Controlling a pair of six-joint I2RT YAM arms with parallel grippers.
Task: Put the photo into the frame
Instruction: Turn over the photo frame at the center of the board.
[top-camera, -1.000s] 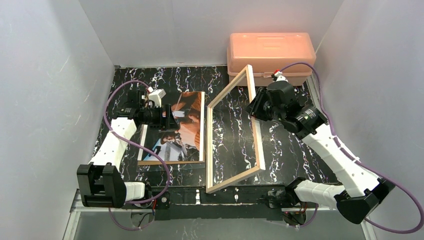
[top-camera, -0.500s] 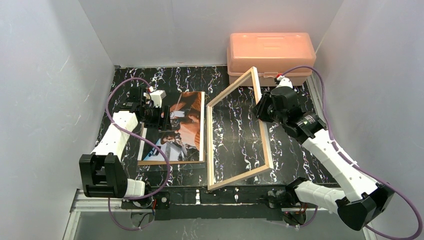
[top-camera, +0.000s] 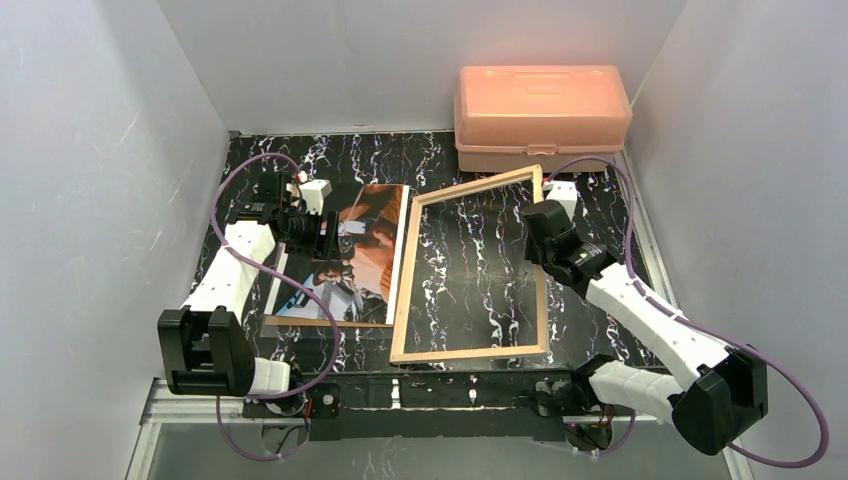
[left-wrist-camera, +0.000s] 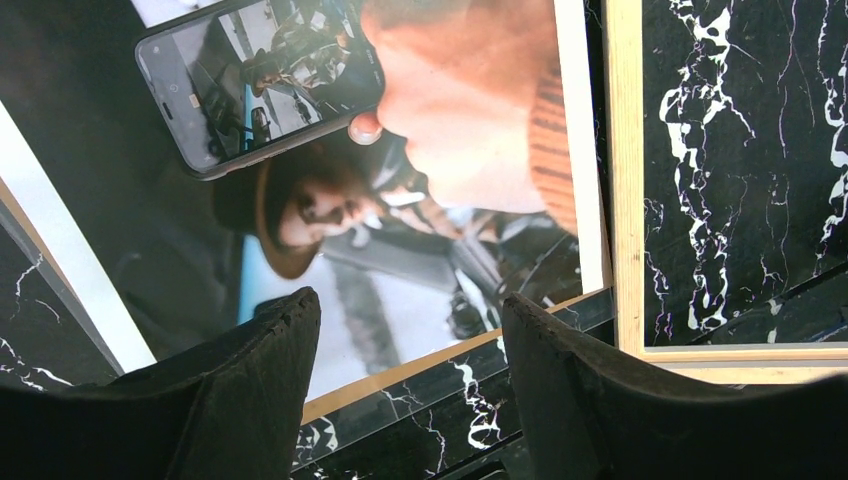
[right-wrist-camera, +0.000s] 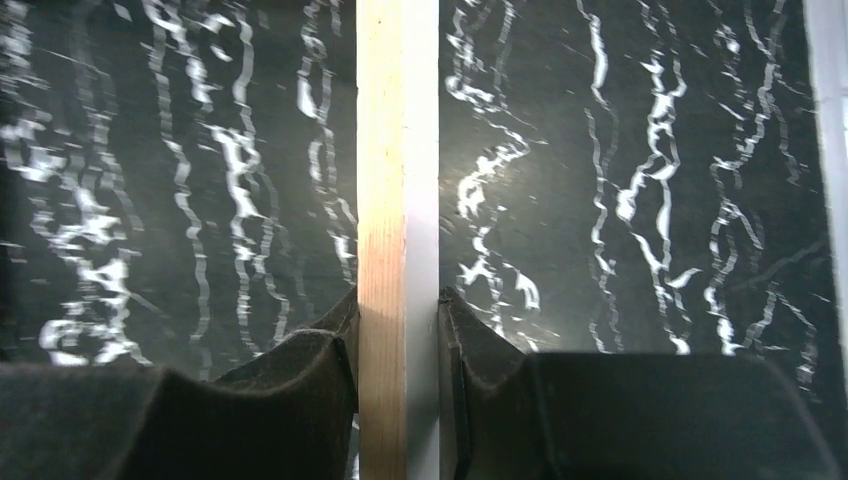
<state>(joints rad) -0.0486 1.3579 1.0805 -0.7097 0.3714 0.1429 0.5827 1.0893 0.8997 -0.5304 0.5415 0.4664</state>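
Note:
The frame (top-camera: 404, 275) is still tilted in the middle of the table, right rail raised, light wood back up. My right gripper (top-camera: 541, 222) is shut on the frame's right rail; in the right wrist view the wood-and-white rail (right-wrist-camera: 397, 150) runs between the fingers (right-wrist-camera: 397, 320). The photo (top-camera: 350, 255) lies face up just left of the frame, on a brown backing board (top-camera: 320, 322). My left gripper (top-camera: 325, 232) hovers open over the photo's far part. In the left wrist view the photo (left-wrist-camera: 400, 150) lies beyond the spread jaws (left-wrist-camera: 410, 330), with the frame's left rail (left-wrist-camera: 625, 180) beside it.
A salmon plastic box (top-camera: 541, 115) stands at the back right, just behind the frame's far corner. A clear pane's edge (left-wrist-camera: 470, 385) shows under the backing board (left-wrist-camera: 440, 362). White walls close in the left, back and right sides.
My right gripper has swung the frame down from standing tilted on its left rail to a lower tilt, moving right and lower. The photo and board have turned slightly. The left gripper has barely moved.

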